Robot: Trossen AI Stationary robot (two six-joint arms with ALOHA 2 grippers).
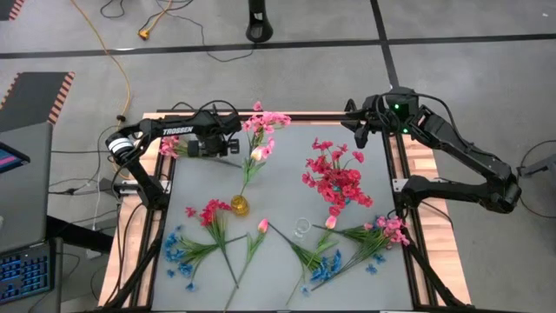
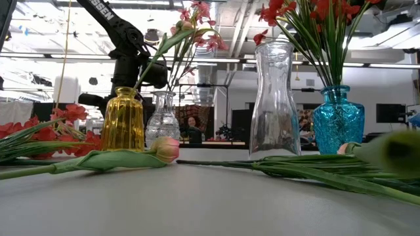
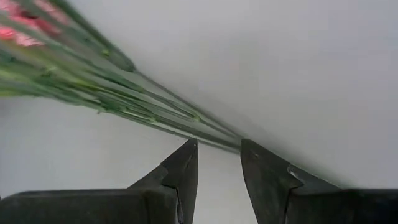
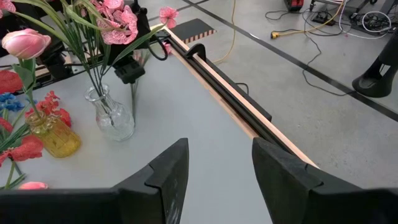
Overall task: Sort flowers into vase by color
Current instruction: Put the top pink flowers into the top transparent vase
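From my station, the left gripper (image 1: 233,146) sits at the far left part of the grey table (image 1: 287,174), fingers (image 3: 183,171) parted a narrow way with nothing between them, just beside the green stems of the light pink sprigs (image 1: 265,122). Other pink sprigs stand in a small clear glass vase (image 2: 164,118) near the far edge. Nearer me, a yellow ribbed glass vase (image 1: 239,205) holds one stem with a pale pink bud (image 1: 258,153). Loose red-pink sprigs (image 1: 211,213) and blue sprigs (image 1: 178,252) lie on the table at the front left, with a single pink bud stem (image 2: 125,159) beside them. A tall clear glass vase (image 2: 274,98) stands empty mid-table. Right of it, a bunch of deep red-pink blossoms (image 1: 337,178) rises from a blue textured glass vase (image 2: 338,119). More pink and blue sprigs (image 1: 356,243) lie at the front right. The right gripper (image 1: 358,122) hovers over the far right corner, fingers (image 4: 171,171) moderately apart, empty.
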